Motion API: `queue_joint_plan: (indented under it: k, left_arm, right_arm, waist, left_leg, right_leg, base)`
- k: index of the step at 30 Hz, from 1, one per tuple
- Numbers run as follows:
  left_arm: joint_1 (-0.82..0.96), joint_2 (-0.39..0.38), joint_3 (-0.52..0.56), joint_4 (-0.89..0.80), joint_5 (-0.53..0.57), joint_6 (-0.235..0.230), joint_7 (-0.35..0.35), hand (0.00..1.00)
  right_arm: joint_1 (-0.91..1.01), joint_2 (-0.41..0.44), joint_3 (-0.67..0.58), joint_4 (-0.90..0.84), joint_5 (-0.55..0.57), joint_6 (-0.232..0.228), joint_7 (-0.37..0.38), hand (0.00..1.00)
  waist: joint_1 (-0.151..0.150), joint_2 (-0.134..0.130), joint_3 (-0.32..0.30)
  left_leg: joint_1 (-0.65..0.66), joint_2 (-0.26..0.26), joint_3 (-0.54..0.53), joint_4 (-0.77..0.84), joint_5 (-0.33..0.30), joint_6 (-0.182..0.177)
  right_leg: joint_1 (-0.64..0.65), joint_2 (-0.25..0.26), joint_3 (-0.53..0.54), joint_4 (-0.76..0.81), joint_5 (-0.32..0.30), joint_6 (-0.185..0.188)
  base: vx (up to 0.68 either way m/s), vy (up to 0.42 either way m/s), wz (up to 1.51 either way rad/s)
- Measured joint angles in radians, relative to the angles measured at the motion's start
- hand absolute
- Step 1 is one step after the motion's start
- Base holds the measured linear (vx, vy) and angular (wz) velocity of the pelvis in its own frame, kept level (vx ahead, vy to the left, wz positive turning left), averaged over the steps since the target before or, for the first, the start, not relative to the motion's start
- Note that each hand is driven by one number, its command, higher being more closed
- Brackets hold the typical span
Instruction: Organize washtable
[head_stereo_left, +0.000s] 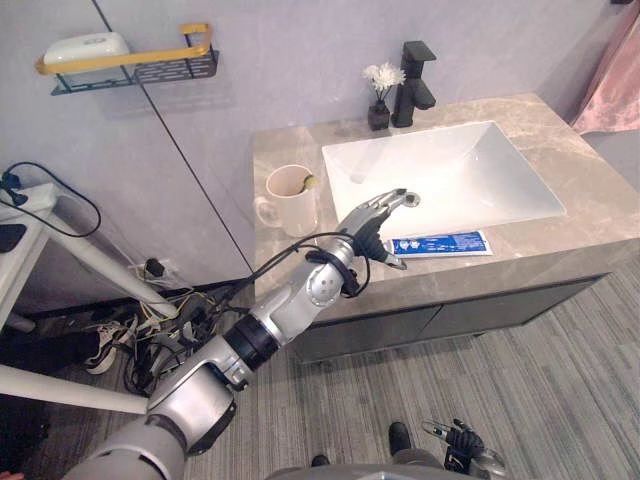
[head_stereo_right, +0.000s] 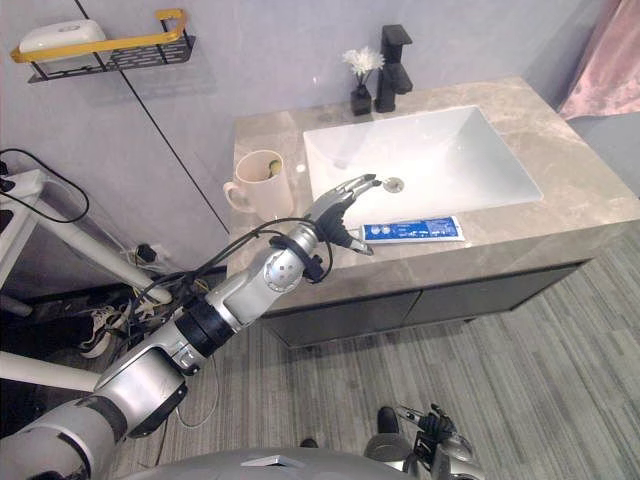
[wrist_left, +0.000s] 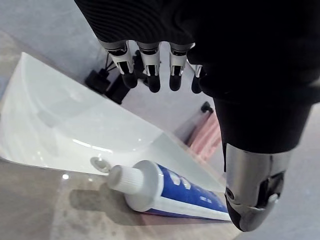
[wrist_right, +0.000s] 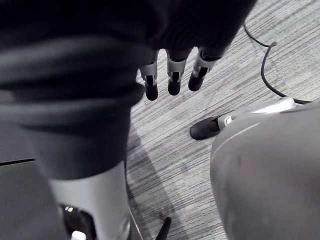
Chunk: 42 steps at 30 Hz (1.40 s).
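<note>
Judged the tidying as barely begun. Found the toothpaste tube (head_stereo_left: 440, 244) lying flat on the worktop (head_stereo_left: 590, 235) along the front rim of the sink (head_stereo_left: 470, 170), white cap towards the sink's front-left corner, not yet lifted or put away. Saw the left hand (head_stereo_left: 375, 222) poised over that same front-left corner, above the cap end of the tube, fingers (wrist_left: 154, 75) straight and spread wide of the thumb, holding nothing and, as far as could be told, not touching the tube. Noted the right hand (wrist_right: 172, 75) hanging low over the floor, well clear of the sink, fingers relaxed and empty. Counted as already in order: a cream mug (head_stereo_left: 291, 200) upright to the left of the sink with something small and greenish standing inside, perhaps a toothbrush; a black tap (head_stereo_left: 413, 85) behind the sink; a small dark vase (head_stereo_left: 381, 95) of white flowers just behind the sink's back-left corner. Spotted a wall shelf (head_stereo_left: 130, 62) with a yellow rail high and far to the left of the sink, carrying one white item. Reckoned as left to do: gripping the tube and moving it somewhere proper, likely into the mug, though could not say for certain. As to writing: made out a blue label with white print along the tube, too small to read; saw no other lettering.
</note>
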<state>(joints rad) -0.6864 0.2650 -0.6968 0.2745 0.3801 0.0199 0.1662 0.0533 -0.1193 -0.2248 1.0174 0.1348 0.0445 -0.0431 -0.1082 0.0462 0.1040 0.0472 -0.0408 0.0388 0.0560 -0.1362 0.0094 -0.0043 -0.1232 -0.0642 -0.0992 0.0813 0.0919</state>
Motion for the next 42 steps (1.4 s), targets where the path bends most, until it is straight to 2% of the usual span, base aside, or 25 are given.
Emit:
queue_joint_plan:
  k: [7, 17, 24, 29, 38, 42]
  left_arm:
    - [0.0, 0.015, 0.034, -0.015, -0.002, 0.009, 0.004, 0.0]
    - [-0.002, 0.023, 0.031, -0.15, -0.014, 0.007, 0.019, 0.0]
    - [-0.002, 0.021, 0.029, -0.194, -0.022, 0.006, 0.02, 0.0]
    - [-0.015, 0.021, 0.017, -0.231, -0.049, 0.005, 0.02, 0.0]
    - [-0.015, 0.02, -0.01, -0.315, -0.092, -0.003, 0.02, 0.0]
    - [0.002, 0.027, -0.012, -0.402, -0.133, -0.029, 0.017, 0.0]
  right_arm:
    - [-0.018, 0.0, 0.007, -0.001, 0.0, -0.001, 0.0, 0.0]
    - [-0.022, -0.001, 0.019, -0.001, 0.0, -0.013, -0.001, 0.0]
    - [-0.021, -0.025, 0.027, -0.004, 0.0, -0.018, -0.003, 0.0]
    - [-0.02, -0.024, 0.026, -0.004, 0.0, -0.019, -0.005, 0.0]
    - [-0.018, -0.024, 0.026, -0.003, 0.0, -0.019, -0.007, 0.0]
    - [-0.013, -0.026, 0.032, -0.003, 0.0, -0.019, -0.006, 0.0]
  waist:
    - [-0.018, 0.003, 0.021]
    - [-0.013, 0.006, 0.021]
    - [-0.013, 0.039, 0.026]
    - [-0.014, 0.04, 0.025]
    - [0.003, 0.041, 0.024]
    - [0.01, 0.043, 0.023]
  left_leg:
    - [-0.019, 0.001, 0.004, 0.0, 0.0, 0.0]
    - [-0.073, -0.015, 0.005, 0.032, 0.002, 0.003]
    - [-0.08, -0.02, 0.008, 0.032, 0.004, 0.006]
    - [-0.086, -0.021, 0.009, 0.032, 0.004, 0.006]
    - [-0.086, -0.022, 0.004, 0.033, 0.004, 0.006]
    - [-0.077, -0.022, -0.02, 0.036, 0.005, 0.007]
  right_leg:
    - [-0.022, 0.0, 0.0, 0.006, 0.001, 0.002]
    - [-0.065, -0.016, 0.016, 0.008, 0.013, 0.009]
    - [-0.076, -0.02, 0.023, 0.008, 0.018, 0.015]
    - [-0.083, -0.02, 0.025, 0.008, 0.019, 0.015]
    - [-0.081, -0.022, 0.022, 0.008, 0.018, 0.015]
    - [-0.059, -0.022, 0.001, 0.008, 0.015, 0.011]
  base:
    - [0.01, 0.0, -0.02]
    - [-0.01, 0.005, -0.01]
    - [-0.03, 0.01, -0.03]
    - [0.0, 0.0, -0.01]
    - [0.0, 0.0, 0.0]
    - [-0.01, -0.006, 0.13]
